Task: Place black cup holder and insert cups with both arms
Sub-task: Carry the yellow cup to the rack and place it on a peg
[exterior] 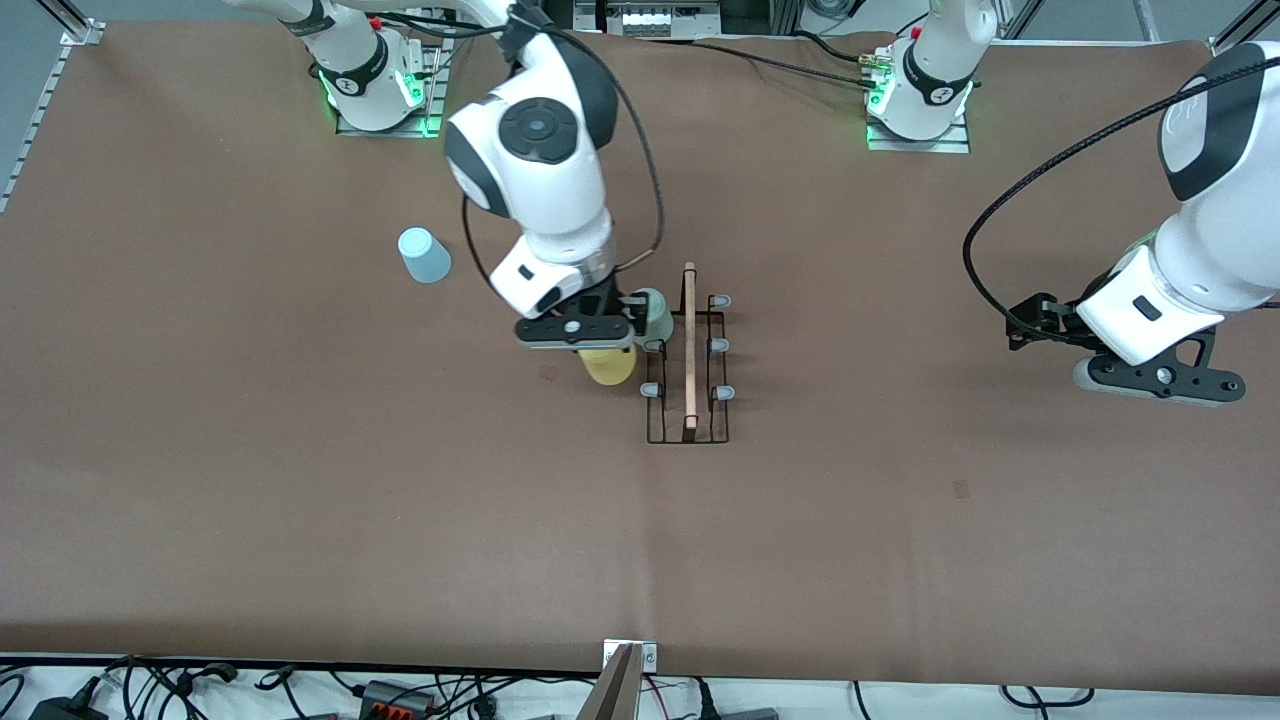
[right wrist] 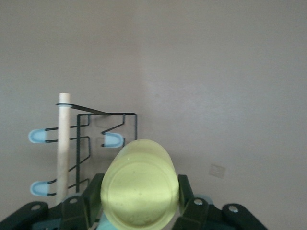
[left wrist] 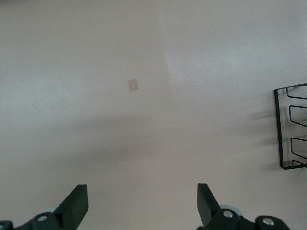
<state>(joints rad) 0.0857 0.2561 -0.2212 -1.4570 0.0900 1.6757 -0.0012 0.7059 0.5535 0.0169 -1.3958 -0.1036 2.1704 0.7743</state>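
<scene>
The black cup holder (exterior: 688, 428) stands mid-table, its wooden rod handle (exterior: 689, 345) along the top. It also shows in the right wrist view (right wrist: 108, 127) and at the edge of the left wrist view (left wrist: 290, 128). My right gripper (exterior: 592, 345) is shut on the yellow cup (exterior: 610, 366), held upside down beside the holder's pegs toward the right arm's end; its base faces the wrist camera (right wrist: 140, 189). The mint green cup (exterior: 655, 310) sits on a peg just past it. The light blue cup (exterior: 424, 255) stands upside down on the table. My left gripper (exterior: 1155, 385) hangs open and empty (left wrist: 142, 201) over bare table.
A small square mark (exterior: 960, 489) lies on the brown table cover (exterior: 300, 500) and also shows in the left wrist view (left wrist: 133, 85). Cables and plugs (exterior: 380, 692) lie along the table's front edge. The arm bases (exterior: 380, 90) stand along the back edge.
</scene>
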